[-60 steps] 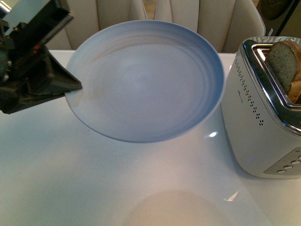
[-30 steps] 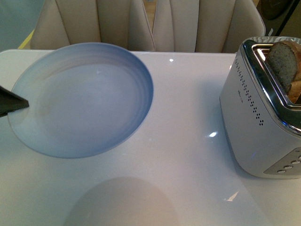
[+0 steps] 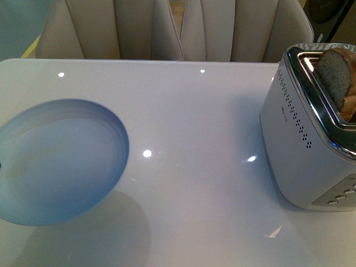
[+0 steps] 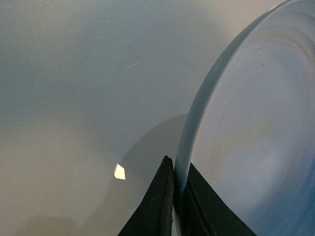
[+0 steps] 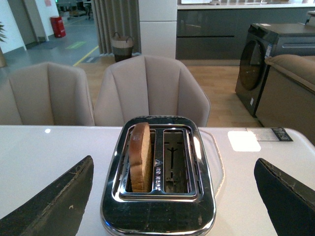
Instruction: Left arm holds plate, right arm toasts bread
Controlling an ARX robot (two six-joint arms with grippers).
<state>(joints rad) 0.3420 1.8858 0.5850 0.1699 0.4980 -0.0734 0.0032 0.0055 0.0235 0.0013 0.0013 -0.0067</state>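
The pale blue plate (image 3: 58,161) hangs low over the white table at the front view's left edge, casting a shadow below it. My left gripper (image 4: 176,189) is shut on the plate's rim (image 4: 192,113), one black finger on each side; the arm is out of the front view. The bread (image 3: 335,75) stands upright in one slot of the white and chrome toaster (image 3: 303,150) at the right. In the right wrist view the bread (image 5: 140,157) sits in one slot, the other slot empty. My right gripper (image 5: 174,196) is open, its fingers wide on both sides of the toaster (image 5: 157,216).
Beige chairs (image 3: 178,30) stand behind the table's far edge. The toaster's buttons (image 3: 342,196) face the near right corner. A paper tag (image 5: 275,133) lies on the table beyond the toaster. A dark appliance (image 5: 258,61) stands in the room behind.
The plate has moved left and down toward the table, from the middle to the left edge. The left arm has left the front view. Toaster and bread have not moved.
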